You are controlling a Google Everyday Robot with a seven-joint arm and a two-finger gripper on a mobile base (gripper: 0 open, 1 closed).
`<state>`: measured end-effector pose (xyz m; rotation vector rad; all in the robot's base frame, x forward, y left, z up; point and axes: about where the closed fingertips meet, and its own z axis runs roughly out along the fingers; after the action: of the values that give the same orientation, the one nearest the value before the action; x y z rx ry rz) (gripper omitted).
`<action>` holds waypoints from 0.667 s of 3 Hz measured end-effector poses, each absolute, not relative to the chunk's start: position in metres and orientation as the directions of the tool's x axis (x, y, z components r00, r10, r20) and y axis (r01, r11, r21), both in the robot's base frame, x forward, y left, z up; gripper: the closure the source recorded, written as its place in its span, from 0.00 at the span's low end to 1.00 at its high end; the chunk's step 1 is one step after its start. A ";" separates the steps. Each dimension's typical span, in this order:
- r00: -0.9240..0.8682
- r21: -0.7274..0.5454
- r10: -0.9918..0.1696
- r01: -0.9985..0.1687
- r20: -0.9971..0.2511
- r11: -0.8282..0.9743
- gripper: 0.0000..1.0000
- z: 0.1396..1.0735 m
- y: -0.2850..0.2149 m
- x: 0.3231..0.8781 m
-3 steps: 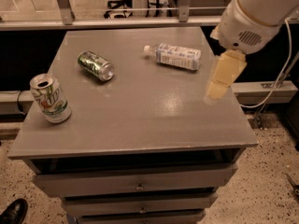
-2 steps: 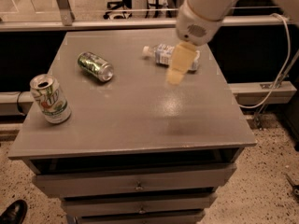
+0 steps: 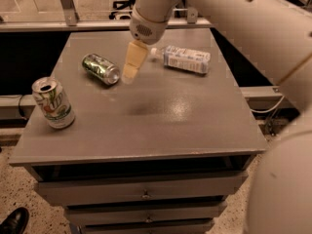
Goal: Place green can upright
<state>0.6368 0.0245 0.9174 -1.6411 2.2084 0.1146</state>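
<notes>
In the camera view, the green can [image 3: 101, 68] lies on its side on the far left part of the grey table [image 3: 170, 130], its silver end turned toward the near right. The gripper [image 3: 129, 75] hangs from the arm just right of that can, pointing down at the tabletop; whether it is spread or closed cannot be told, and it holds nothing that shows. A white can [image 3: 53, 103] stands upright near the left edge, a clear bottle [image 3: 185, 58] lies on its side at the far right, and drawers [image 3: 146, 194] sit below the tabletop.
</notes>
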 end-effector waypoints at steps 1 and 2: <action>-0.260 -0.133 -0.893 -0.935 -0.368 0.328 0.00 0.906 0.066 0.664; -0.290 -0.100 -0.884 -0.932 -0.367 0.347 0.00 0.897 0.099 0.679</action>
<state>0.6790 0.0991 0.8969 -1.6014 2.2586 0.1880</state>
